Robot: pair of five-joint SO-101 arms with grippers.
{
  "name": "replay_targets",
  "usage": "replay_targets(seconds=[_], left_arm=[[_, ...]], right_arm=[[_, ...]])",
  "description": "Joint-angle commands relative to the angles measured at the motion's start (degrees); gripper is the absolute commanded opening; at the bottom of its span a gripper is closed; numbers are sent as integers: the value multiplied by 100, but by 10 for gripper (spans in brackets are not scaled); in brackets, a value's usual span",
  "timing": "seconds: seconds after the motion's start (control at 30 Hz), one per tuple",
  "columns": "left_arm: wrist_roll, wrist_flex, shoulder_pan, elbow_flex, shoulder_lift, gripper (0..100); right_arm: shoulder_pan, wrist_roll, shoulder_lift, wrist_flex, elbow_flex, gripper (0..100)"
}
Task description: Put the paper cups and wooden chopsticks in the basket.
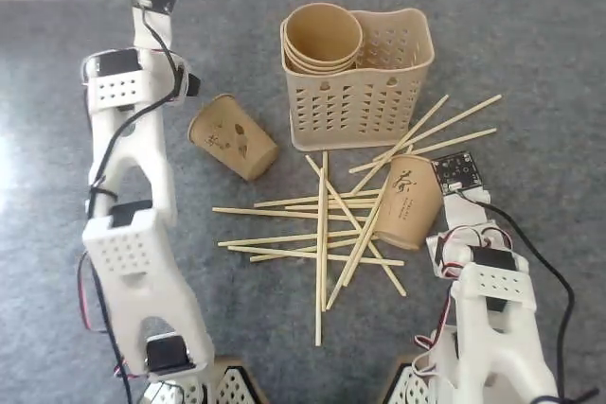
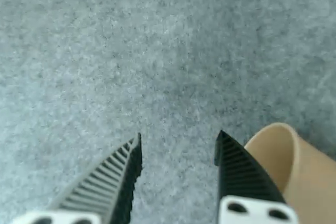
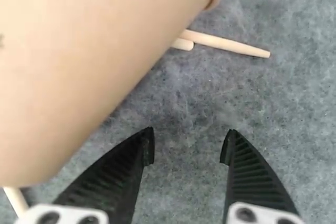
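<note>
Seen from above, two white robot arms stand at a grey mat [image 1: 530, 63], one at each side.

On the left, the left gripper [image 2: 179, 136] hovers just over the mat, its jaws spread and holding nothing. A fallen cup [image 1: 232, 137] lies on its side just beside it. In the left wrist view the cup's open rim [image 2: 283, 156] sits right next to one finger, not between the two.

In the middle, further back, the basket [image 1: 379, 101] stands upright with stacked cups [image 1: 323, 33] already nested in one end. In front of it, the wooden chopsticks [image 1: 322, 234] lie scattered and crossed on the mat. None appears to be in the basket.

On the right, a second cup [image 1: 410, 201] lies over some chopsticks. The right gripper [image 3: 190, 131] is close by, jaws apart and empty, with this cup [image 3: 94, 51] beside one finger.

The step in hand looks like picking up the two loose cups. Each gripper probably needs to shift sideways so its jaws straddle a cup wall. The chopsticks under the right cup could snag or scatter.
</note>
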Motion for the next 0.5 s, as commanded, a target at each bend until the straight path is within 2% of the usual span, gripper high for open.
replay_targets(seconds=[0.0, 0.27, 0.37, 0.47], left_arm=[[-440, 879, 79, -1191, 475, 217], [-686, 3191, 431, -3820, 1415, 217], [-721, 3200, 457, -3776, 1363, 217], [-738, 3200, 563, -3125, 1029, 217]], right_arm=[[-48, 53, -110, -127, 0, 220], [-57, 53, -110, -127, 0, 220], [-57, 53, -110, -127, 0, 220], [-57, 53, -110, -127, 0, 220]])
